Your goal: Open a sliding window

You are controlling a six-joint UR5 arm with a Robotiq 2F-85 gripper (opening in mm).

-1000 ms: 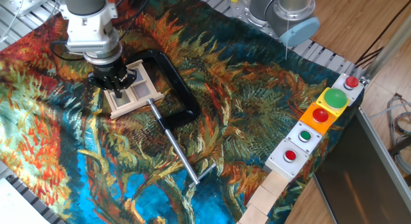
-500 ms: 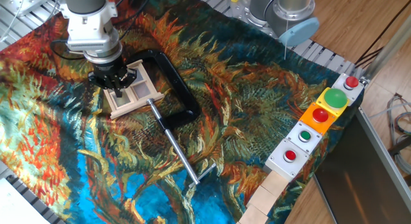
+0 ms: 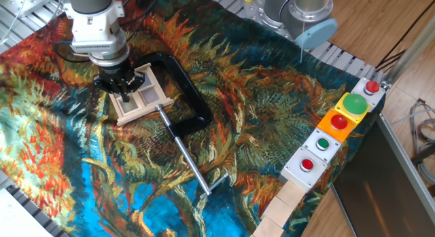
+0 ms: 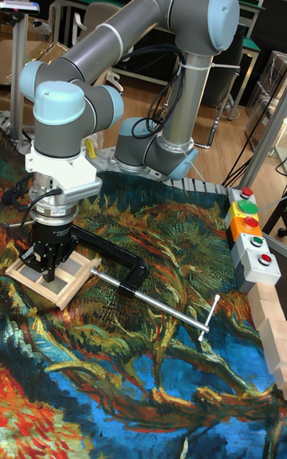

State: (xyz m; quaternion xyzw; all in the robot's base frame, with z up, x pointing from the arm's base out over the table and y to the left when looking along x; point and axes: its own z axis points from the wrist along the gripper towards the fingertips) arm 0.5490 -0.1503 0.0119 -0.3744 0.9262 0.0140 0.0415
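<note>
Fixed view: tool (image 3: 124, 93) fingers shut, pressed onto sliding window (image 3: 141, 98).

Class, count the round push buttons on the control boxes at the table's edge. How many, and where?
5: red button farthest, big green button next, red button on the orange box then, small green button after, red button nearest.

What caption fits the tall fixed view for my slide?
UR5 gripper pressed down onto a small wooden sliding window beside a black C-clamp.
</note>
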